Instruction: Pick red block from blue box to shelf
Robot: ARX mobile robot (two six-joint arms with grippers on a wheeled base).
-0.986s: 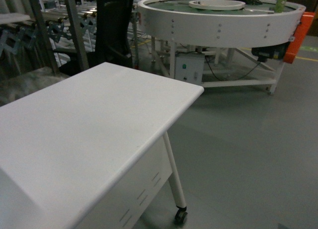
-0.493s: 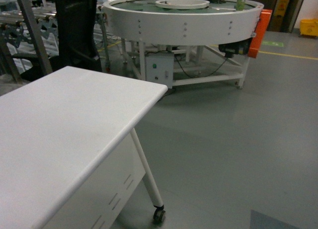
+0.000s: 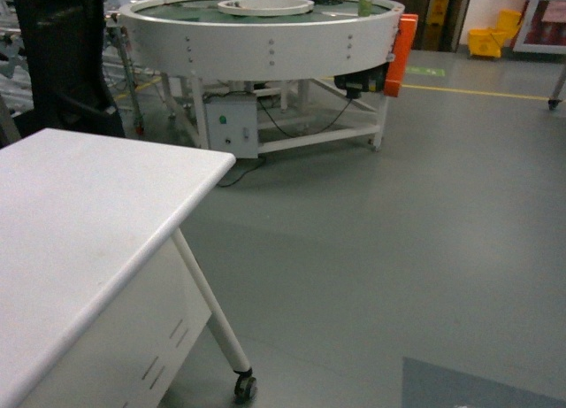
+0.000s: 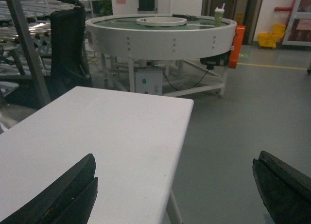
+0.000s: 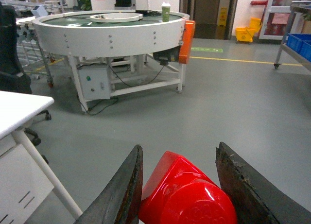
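Item: red block (image 5: 187, 197), clenched between the fingers of my right claw (image 5: 181, 185), lower centre of frame, held for carrying to the shelf. Left claw (image 4: 175, 190): released, empty, hanging above the white surface (image 4: 112, 131).

we see even indoor light, a dim soft head view, and glare on the red block (image 5: 187, 197).

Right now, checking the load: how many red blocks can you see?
1: the red block sits between the right end effector's fingers. Others may be out of view.
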